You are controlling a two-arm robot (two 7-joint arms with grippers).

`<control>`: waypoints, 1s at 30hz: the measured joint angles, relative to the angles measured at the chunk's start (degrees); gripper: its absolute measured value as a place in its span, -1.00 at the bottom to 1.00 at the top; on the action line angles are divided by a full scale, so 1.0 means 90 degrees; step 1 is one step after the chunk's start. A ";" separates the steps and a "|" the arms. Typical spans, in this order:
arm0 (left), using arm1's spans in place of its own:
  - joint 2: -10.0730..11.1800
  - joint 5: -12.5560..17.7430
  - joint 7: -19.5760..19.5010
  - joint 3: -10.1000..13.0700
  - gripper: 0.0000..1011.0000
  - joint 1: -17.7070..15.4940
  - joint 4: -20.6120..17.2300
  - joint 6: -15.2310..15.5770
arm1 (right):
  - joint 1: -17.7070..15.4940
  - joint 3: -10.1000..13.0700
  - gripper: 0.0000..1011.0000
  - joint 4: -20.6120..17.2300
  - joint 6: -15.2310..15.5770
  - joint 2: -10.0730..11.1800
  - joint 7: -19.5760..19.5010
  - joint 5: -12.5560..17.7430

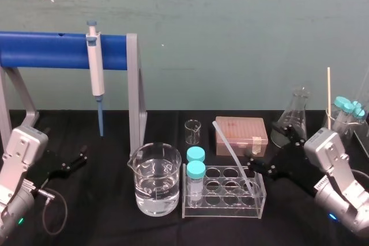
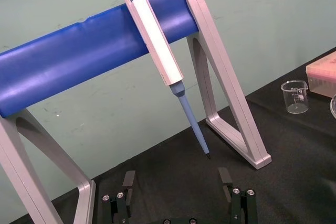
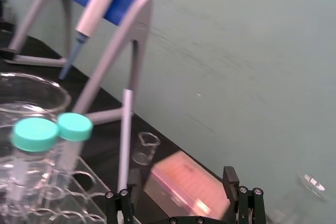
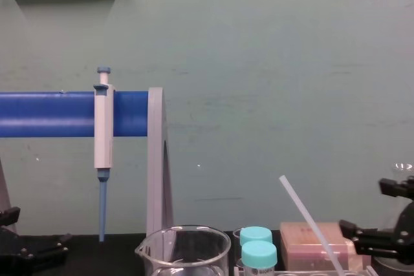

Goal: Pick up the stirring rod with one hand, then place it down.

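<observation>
Two grippers spread wide | right gripper [image 3: 180,176] at stirring rod [image 3: 125,129], wrist view: rod just beside one jaw | head view: rod leans, lower end in rack [image 1: 225,209] | left gripper [image 2: 176,177] parked at left

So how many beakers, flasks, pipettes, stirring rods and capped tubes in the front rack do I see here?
Beakers: 3, the large beaker, the small beaker and the one at far right holding capped tubes
Conical flask: 1
Pipette: 1
Stirring rod: 1
Teal-capped tubes in the clear rack: 2
Total: 8
</observation>
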 joint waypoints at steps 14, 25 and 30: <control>0.0000 0.0000 0.0000 0.0000 0.98 0.0000 0.0000 0.0000 | 0.0307 -0.0083 0.98 0.0198 -0.0268 -0.0250 0.0807 0.0023; 0.0000 0.0000 0.0000 0.0000 0.98 0.0000 0.0000 0.0000 | 0.0731 0.0060 0.98 0.0727 -0.0398 -0.0549 0.1733 0.0656; 0.0000 0.0000 0.0000 0.0000 0.98 0.0000 0.0000 0.0000 | 0.0906 0.0078 0.98 0.0981 -0.0402 -0.0684 0.2093 0.0799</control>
